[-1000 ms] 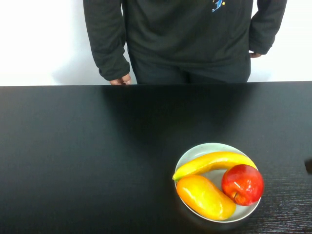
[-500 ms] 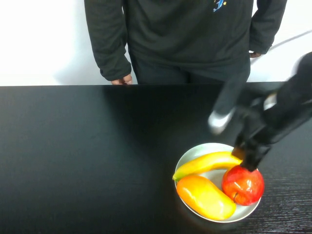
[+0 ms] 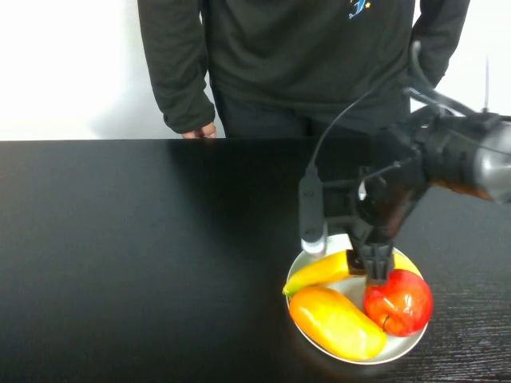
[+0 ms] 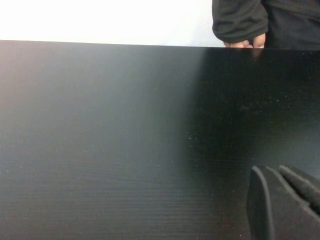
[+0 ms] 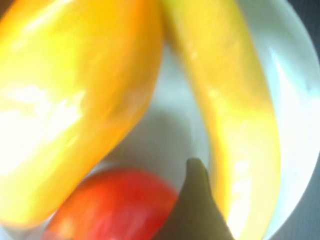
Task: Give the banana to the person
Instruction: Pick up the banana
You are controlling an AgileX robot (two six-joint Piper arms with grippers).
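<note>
My left hand point(image 4: 282, 202) hangs low over bare black table point(image 3: 144, 255), grip can't tell, w/ the person point(image 3: 303, 56) standing at far edge, while my right hand point(image 3: 375, 267), grip can't tell, is down at the banana point(image 3: 323, 271) lying in white plate point(image 3: 399, 349) behind mango point(image 3: 335, 323) & apple point(image 3: 398, 302).

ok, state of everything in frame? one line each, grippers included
banana: lying in the plate, not lifted
mango-like fruit: lying in the plate, beside the banana
apple: in the plate, right side
plate: flat on the table, holding all three fruits
right gripper: down over the banana, one finger between banana and apple
left gripper: low over bare table
person: standing behind the table, arms down
</note>
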